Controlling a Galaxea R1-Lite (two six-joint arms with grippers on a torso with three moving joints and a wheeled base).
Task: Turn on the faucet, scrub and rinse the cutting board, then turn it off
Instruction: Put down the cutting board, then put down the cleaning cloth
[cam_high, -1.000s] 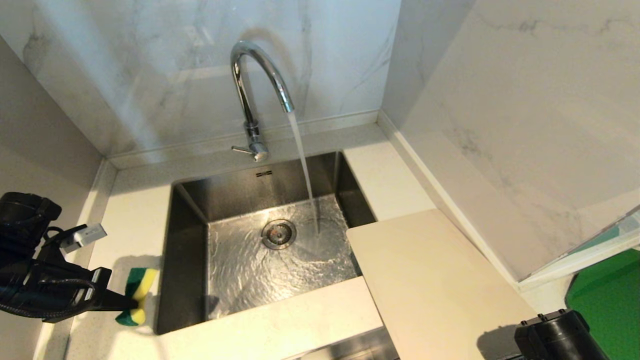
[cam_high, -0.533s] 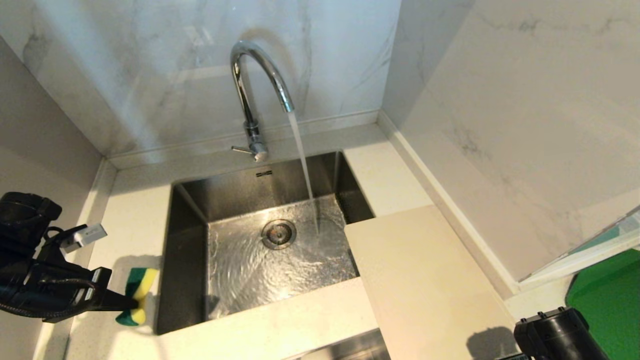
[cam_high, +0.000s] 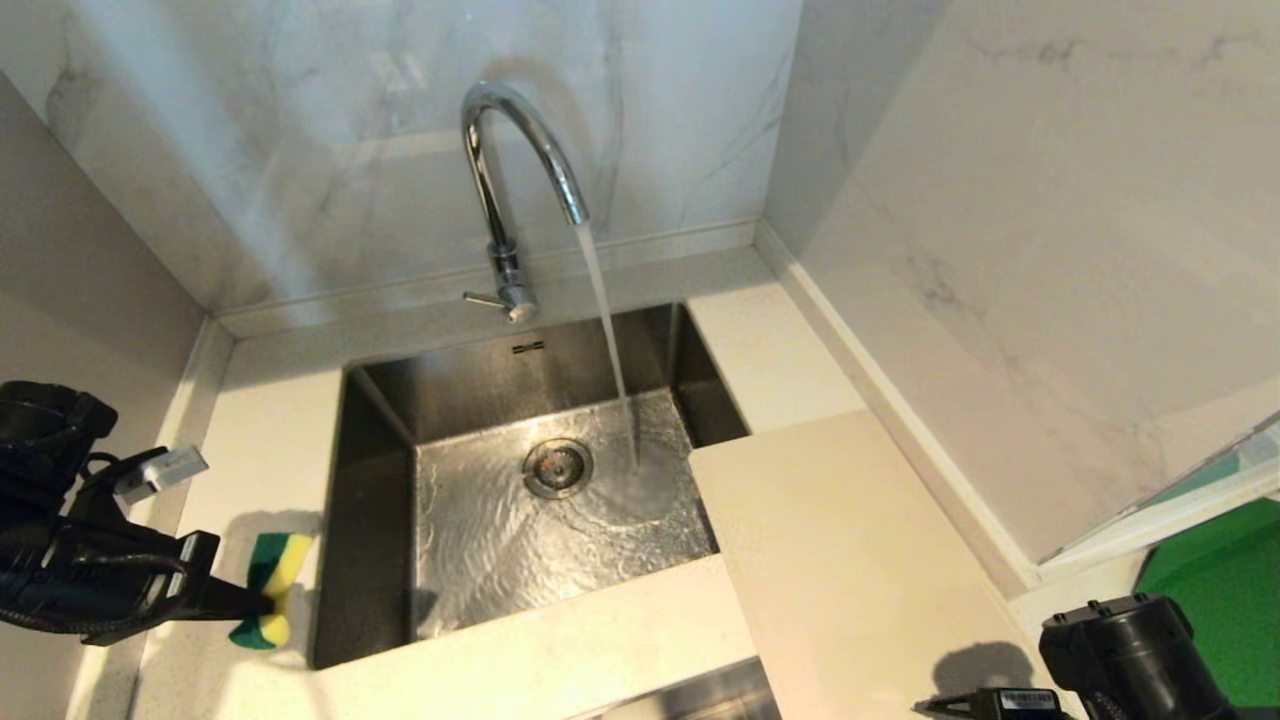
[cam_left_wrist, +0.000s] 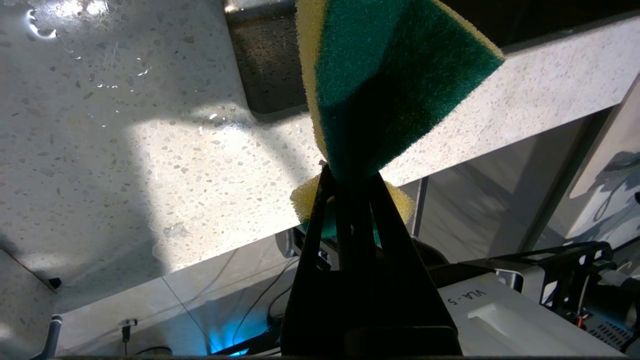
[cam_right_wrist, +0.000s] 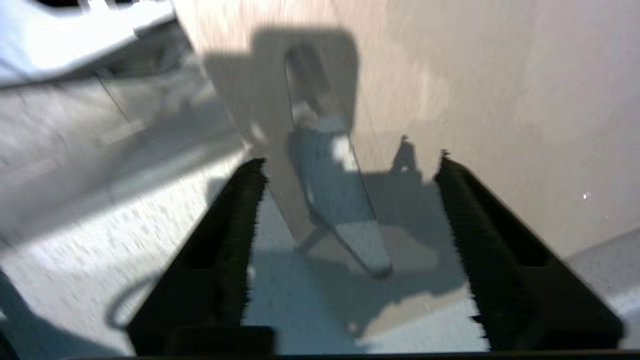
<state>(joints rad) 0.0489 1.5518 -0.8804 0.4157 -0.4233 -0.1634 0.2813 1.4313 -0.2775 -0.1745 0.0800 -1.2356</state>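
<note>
The chrome faucet (cam_high: 500, 190) is running, and its stream falls into the sink (cam_high: 375, 450) beside the drain. The cream cutting board (cam_high: 860, 560) lies flat on the counter right of the sink, with its far left corner over the basin. My right gripper (cam_right_wrist: 348, 161) stands open over the board's (cam_right_wrist: 475, 100) near end, the slot handle (cam_right_wrist: 325, 190) below the gap between its fingers. In the head view that arm's black wrist (cam_high: 1130, 655) and part of its gripper show, at the bottom right. Left of the sink, my left gripper (cam_high: 262, 603) is shut on a yellow-green sponge (cam_high: 270, 570) (cam_left_wrist: 390, 75) above the counter.
Marble walls close in the counter at the back and on the right. A dark green board (cam_high: 1220, 590) lies at the far right beyond a low ledge. The front counter strip (cam_high: 540, 650) runs between the sink and the robot.
My right gripper has opened and let go of the cutting board, which has settled flat and a little to the left. The right wrist has drawn back slightly. The left arm holds still.
</note>
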